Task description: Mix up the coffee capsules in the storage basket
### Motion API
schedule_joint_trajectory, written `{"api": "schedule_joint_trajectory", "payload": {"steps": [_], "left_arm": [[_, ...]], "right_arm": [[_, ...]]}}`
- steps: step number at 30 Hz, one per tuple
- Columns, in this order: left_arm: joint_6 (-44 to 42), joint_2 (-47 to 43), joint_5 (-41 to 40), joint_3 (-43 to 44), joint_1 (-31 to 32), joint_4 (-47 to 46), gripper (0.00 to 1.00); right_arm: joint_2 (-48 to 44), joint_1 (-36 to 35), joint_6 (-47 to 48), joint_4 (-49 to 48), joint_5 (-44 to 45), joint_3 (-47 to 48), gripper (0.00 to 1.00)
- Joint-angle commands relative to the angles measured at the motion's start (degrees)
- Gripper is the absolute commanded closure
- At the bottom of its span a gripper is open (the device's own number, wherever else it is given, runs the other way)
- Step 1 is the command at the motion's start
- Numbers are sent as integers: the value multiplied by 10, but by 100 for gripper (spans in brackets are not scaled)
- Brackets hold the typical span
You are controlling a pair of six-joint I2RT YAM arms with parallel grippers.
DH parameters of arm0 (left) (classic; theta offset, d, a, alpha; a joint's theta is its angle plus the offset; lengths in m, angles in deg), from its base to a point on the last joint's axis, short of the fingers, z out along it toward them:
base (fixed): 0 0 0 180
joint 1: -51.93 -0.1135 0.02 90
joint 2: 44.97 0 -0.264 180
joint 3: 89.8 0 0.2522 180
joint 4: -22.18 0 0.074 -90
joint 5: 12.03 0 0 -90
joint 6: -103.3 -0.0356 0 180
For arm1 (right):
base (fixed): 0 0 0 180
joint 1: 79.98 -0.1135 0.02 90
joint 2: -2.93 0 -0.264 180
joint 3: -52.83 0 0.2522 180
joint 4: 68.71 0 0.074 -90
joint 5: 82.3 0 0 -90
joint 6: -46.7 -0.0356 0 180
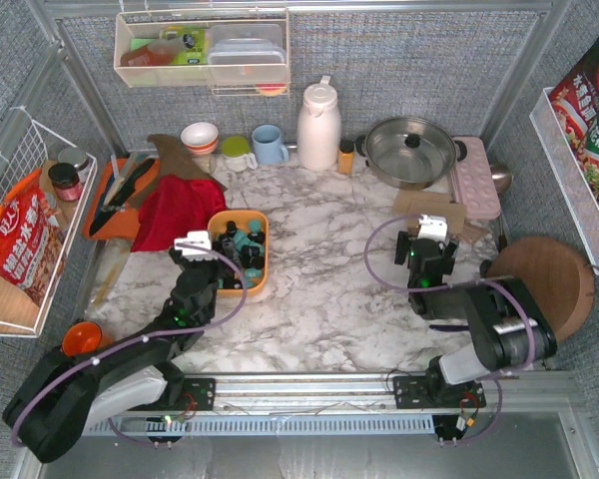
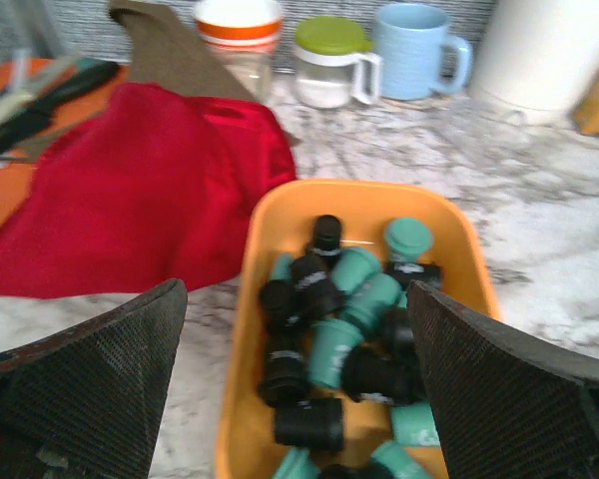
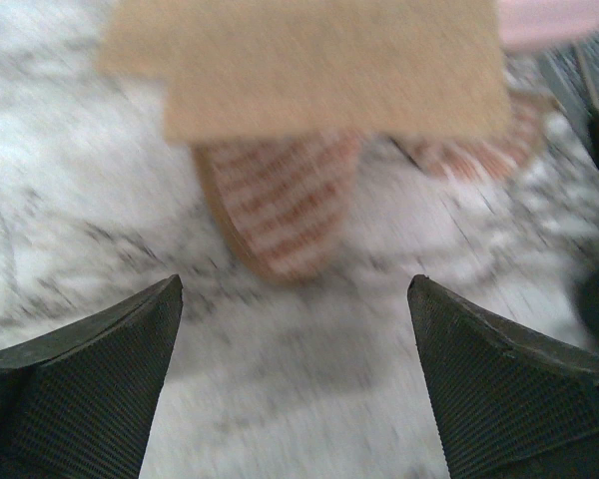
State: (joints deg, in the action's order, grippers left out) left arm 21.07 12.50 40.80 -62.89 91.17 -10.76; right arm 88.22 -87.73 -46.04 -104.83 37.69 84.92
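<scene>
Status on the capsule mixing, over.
Left gripper open, empty, at basket left side. Capsules black and teal, jumbled inside. Right gripper open, empty, over marble. Red cloth beside basket, not blocking.

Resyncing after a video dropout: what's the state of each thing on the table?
storage basket: upright, holding capsules.
coffee capsules: black and teal jumbled, several tipped.
left end effector: open, empty, at basket's left side.
right end effector: open, empty, far from basket.
pan: covered.
white carafe: upright, capped.
</scene>
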Motion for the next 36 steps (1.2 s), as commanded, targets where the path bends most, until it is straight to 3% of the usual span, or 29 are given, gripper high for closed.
{"api": "schedule_joint_trajectory", "payload": {"steps": [1, 3, 5, 6, 9, 11, 12, 14, 19, 24, 27, 28, 30, 31, 33, 36], "left_arm": [[-75, -41, -99, -30, -2, -40, 1], [-107, -54, -140, -50, -4, -66, 1], [-132, -57, -172, -67, -13, -92, 1], [-145, -56, -190, -73, -17, -107, 1], [-156, -41, -182, -94, -48, -118, 1], [-106, -15, -151, -121, -91, -124, 1], [-108, 7, -126, -132, -120, -171, 1], [-111, 33, -121, -120, -138, -174, 1], [-80, 85, -7, -90, -230, -185, 1], [-109, 207, 78, -85, -270, -355, 1], [-137, 247, 72, -50, -272, -333, 1], [-142, 266, 112, -52, -283, -358, 1], [-107, 313, 90, -85, -312, -486, 0], [-56, 323, 128, -111, -346, -513, 1], [-25, 320, 161, -105, -388, -498, 1], [-16, 320, 163, -32, -403, -374, 1]], "right_arm": [[11, 25, 6, -20, -123, 14, 1], [37, 35, 10, -42, -145, 24, 1], [15, 34, 3, 35, -137, 45, 1], [24, 35, 5, 12, -140, 42, 1], [24, 34, 6, 9, -136, 40, 1], [20, 34, 4, 22, -138, 43, 1], [23, 34, 5, 14, -139, 42, 1], [19, 34, 5, 22, -138, 44, 1], [20, 34, 4, 22, -139, 44, 1], [19, 34, 5, 23, -139, 43, 1], [19, 34, 5, 23, -138, 43, 1], [19, 34, 4, 23, -139, 43, 1], [19, 34, 5, 23, -138, 43, 1], [19, 34, 5, 23, -138, 43, 1], [20, 34, 5, 23, -138, 43, 1], [20, 34, 5, 23, -139, 44, 1]]}}
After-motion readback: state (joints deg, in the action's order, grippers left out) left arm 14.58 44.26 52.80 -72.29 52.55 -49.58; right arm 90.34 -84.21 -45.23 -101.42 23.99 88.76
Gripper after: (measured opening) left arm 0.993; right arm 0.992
